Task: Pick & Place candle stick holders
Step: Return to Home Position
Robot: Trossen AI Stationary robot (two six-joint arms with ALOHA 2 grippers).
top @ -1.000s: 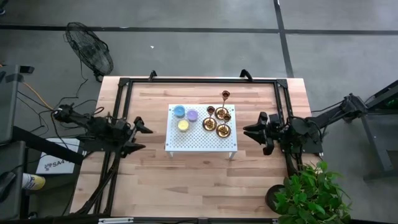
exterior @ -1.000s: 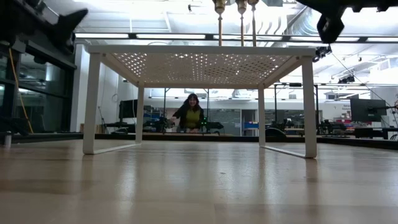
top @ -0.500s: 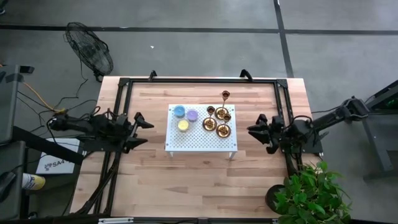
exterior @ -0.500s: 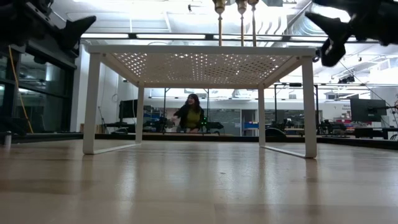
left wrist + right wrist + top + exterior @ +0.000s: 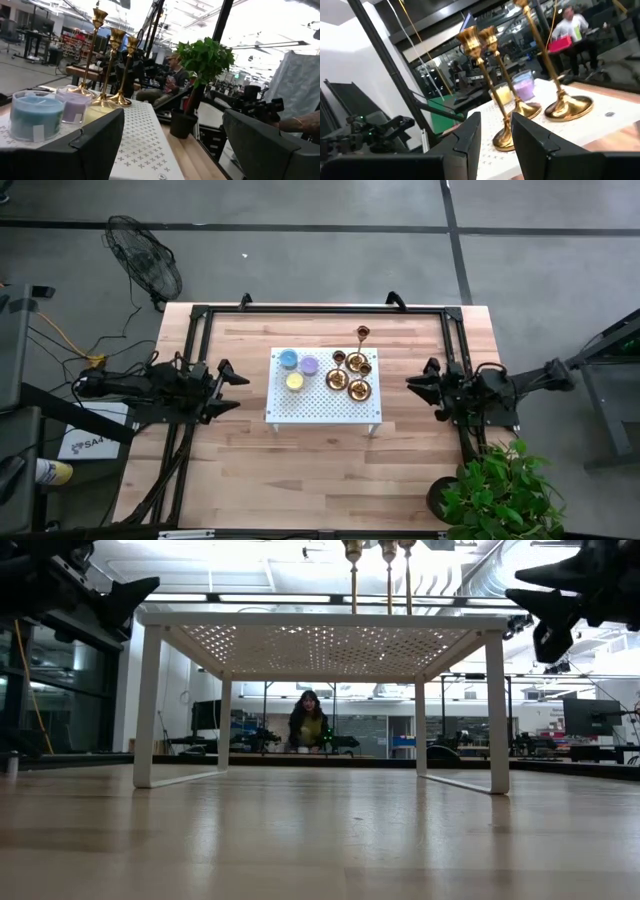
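Three tall gold candle stick holders [image 5: 352, 375] stand by their round bases on the right half of a white perforated stand [image 5: 320, 408] at the table's middle. They also show in the left wrist view [image 5: 111, 65], the right wrist view [image 5: 505, 90] and the low view [image 5: 388, 575]. My left gripper [image 5: 232, 387] is open and empty, left of the stand, pointing at it. My right gripper [image 5: 420, 390] is only slightly open and empty, right of the stand, pointing at the holders.
Blue [image 5: 288, 359], purple [image 5: 310, 364] and yellow [image 5: 295, 381] candle discs sit on the stand's left half. A black frame [image 5: 320, 308] runs along the table's far edge and sides. A potted plant [image 5: 500, 495] stands off the near right corner. A person [image 5: 310, 725] sits in the room behind.
My right gripper has drawn back from the stand toward the table's right edge and has come a little lower. My left gripper has moved a little toward the stand. The holders have stayed where they were.
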